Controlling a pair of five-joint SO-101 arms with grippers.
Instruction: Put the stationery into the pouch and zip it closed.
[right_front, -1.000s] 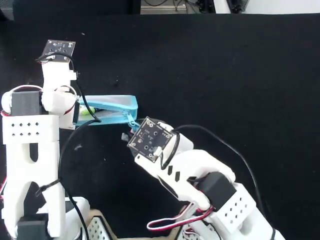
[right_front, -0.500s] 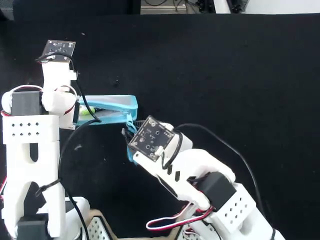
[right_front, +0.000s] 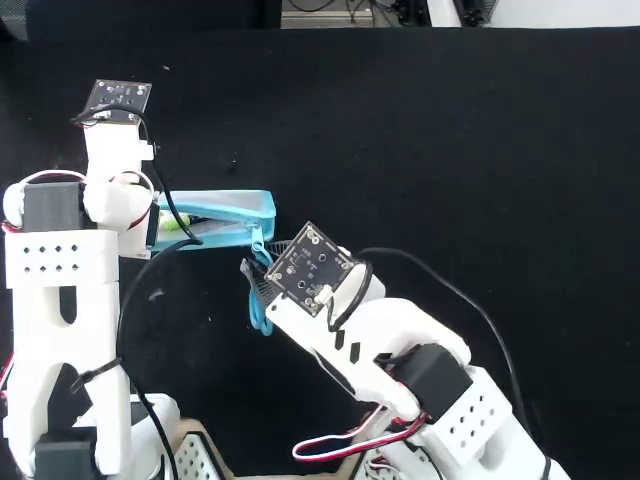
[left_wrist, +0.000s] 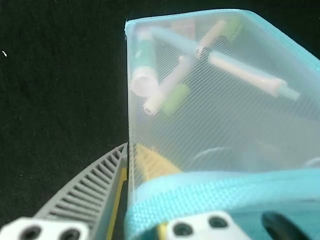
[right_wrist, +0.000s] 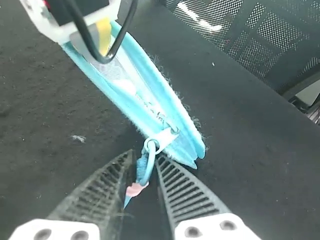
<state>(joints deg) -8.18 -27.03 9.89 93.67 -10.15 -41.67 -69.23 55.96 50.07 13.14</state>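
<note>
Left jaws clamp one pouch (right_front: 235, 205), right jaws one zip cord (right_wrist: 144, 172).

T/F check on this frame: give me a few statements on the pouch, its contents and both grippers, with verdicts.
1. The stationery is inside the pouch. True.
2. The right gripper is shut on the zipper's pull cord. True.
3. The left gripper hangs apart from the pouch. False: it clamps one end of the pouch.
4. The pouch is red. False: it is light blue and see-through.
</note>
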